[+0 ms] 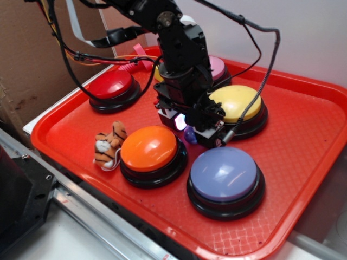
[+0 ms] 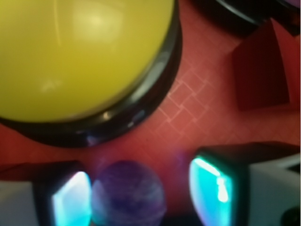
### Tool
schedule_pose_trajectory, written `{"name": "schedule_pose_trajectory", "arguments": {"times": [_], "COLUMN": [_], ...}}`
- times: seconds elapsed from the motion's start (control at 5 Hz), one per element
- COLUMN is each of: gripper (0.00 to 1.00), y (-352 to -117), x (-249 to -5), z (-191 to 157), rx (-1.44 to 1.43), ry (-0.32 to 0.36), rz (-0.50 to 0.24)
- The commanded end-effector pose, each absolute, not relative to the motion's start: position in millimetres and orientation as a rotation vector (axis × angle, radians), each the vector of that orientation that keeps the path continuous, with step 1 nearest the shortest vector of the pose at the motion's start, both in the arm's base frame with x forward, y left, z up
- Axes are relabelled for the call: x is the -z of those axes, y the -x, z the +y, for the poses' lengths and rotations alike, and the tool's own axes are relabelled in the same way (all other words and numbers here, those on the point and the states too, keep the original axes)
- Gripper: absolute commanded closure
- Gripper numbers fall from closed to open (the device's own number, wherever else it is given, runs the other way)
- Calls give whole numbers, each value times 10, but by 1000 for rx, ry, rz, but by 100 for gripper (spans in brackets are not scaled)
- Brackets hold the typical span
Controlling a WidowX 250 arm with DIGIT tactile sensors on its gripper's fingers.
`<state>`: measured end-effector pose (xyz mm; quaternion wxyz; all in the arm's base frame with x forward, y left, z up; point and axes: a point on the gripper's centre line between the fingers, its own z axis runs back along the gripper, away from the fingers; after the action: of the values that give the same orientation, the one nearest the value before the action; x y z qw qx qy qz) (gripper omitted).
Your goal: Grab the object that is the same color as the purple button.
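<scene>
1. Exterior view: the gripper point(image 1: 187, 131) is lowered to the red tray point(image 1: 303, 124), in the gap among the orange button point(image 1: 149, 148), the yellow button point(image 1: 237, 103) and the purple button point(image 1: 224, 174). The purple ball point(image 1: 190, 135) peeks out at its tip. A red button point(image 1: 111, 84) and a tiger toy point(image 1: 109, 144) sit to the left; a pink button point(image 1: 217, 67) lies behind the arm.

2. Wrist view: the ball point(image 2: 128, 194) lies on the tray between the spread fingers point(image 2: 212, 192), beside the left-hand one and clear of the other. The yellow button point(image 2: 80, 56) fills the top, and a dark red block point(image 2: 259, 70) sits at right.
</scene>
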<state>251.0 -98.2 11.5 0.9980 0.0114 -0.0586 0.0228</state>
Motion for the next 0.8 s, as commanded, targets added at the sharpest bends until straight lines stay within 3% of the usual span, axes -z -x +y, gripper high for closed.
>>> {"name": "schedule_pose_trajectory", "arguments": {"times": [0.0, 0.2, 0.4, 0.6], "gripper": [100, 100, 100, 100], "y": [-2519, -2448, -2315, -2187], "x": [-430, -732, -1137, -1358], "z": [-918, -703, -374, -61], "rx": [-102, -169, -276, -292], "ry": [-35, -119, -81, -26], "rz": [-139, -164, -123, -71]}}
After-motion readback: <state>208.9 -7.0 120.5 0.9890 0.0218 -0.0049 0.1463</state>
